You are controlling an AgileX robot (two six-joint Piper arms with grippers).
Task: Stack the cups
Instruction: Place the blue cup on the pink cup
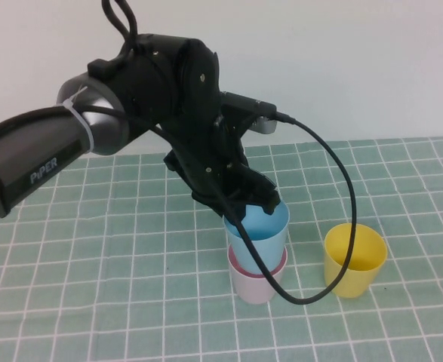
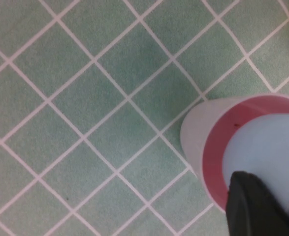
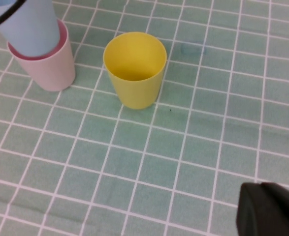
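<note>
the left gripper [image 1: 260, 202] is at the middle of the counter [image 1: 93, 302], its fingers clamped on the far rim of the light blue cup [image 1: 257, 235]. that cup sits partly inside the pale pink cup [image 1: 256, 280], which stands upright on the green checked surface; much of the blue cup's wall rises above the pink rim, and it leans a little. in the left wrist view the blue cup's body [image 2: 270, 155] fills most of the pink cup's mouth [image 2: 218, 147], with one dark finger [image 2: 255, 206] at the picture's edge. whether the blue cup's base touches the pink cup's bottom cannot be told, since it is hidden inside.

the yellow cup [image 1: 355, 259] stands upright and open, near the pair on the robot's right and apart from them. a black cable [image 1: 342, 188] loops from the left arm's wrist past the two nested cups.

the right gripper [image 3: 270, 210] shows only as a dark corner in its own wrist view, above the counter on the near side of the yellow cup [image 3: 134, 69]; i cannot tell how it is set.
</note>
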